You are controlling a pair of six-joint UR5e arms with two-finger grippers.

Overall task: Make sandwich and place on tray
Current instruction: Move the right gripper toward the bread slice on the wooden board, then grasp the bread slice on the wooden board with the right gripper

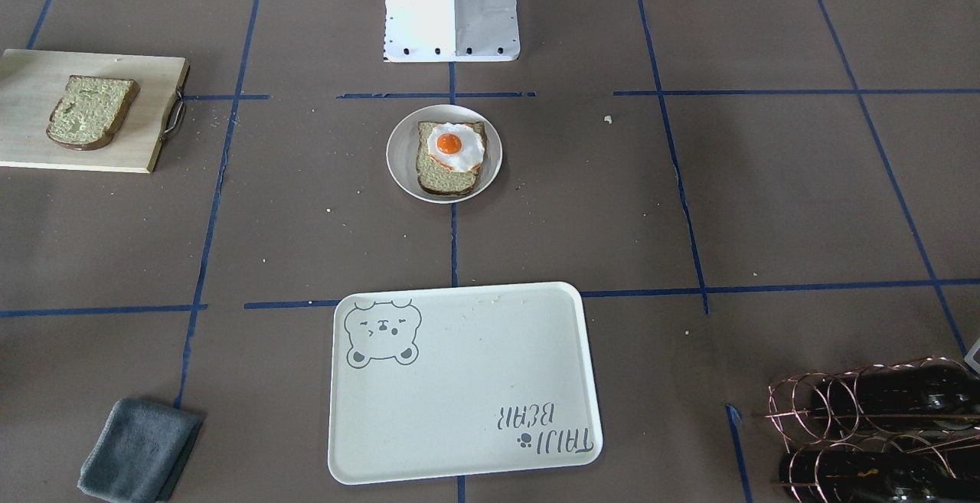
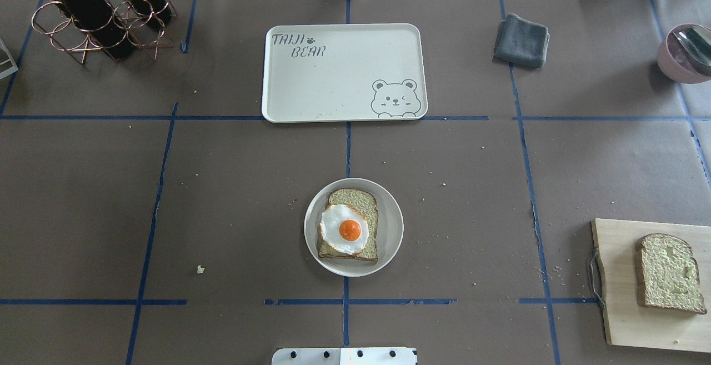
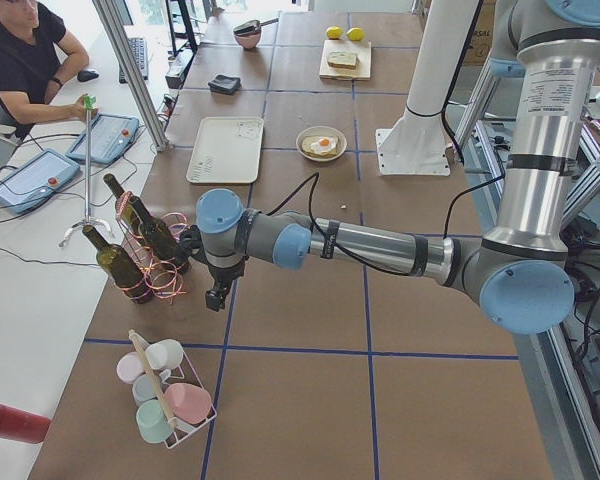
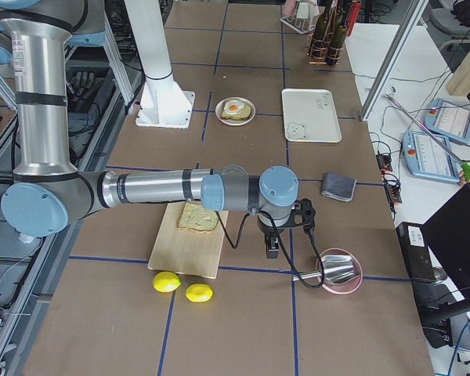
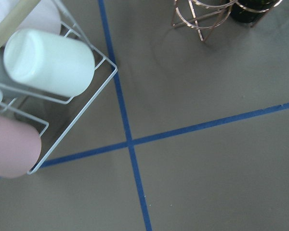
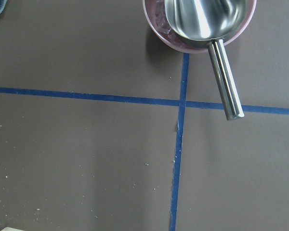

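At table centre, seen from overhead, the plate holds a base slice with the egg on it. From the plate, the tray lies at 12 o'clock, well apart and holding no food. The loose slice lies on the board at about 3 o'clock.

The step in hand, I judge, is fetching that loose slice. The right gripper hangs beside the board, between it and the bowl. Only a side view shows it, so I cannot tell whether its fingers are spread or pressed together. The same goes for the left gripper, far off by the bottles.

Done well, the grip would take the slice by opposite crusts, squeeze gently, and lower it flat so the outlines match and the egg does not slide.

Both slices are pale greenish-tan and porous, with dark brown crust and domed tops near 12 o'clock. The egg's white overhangs the base at 9 o'clock, and its yolk is orange.
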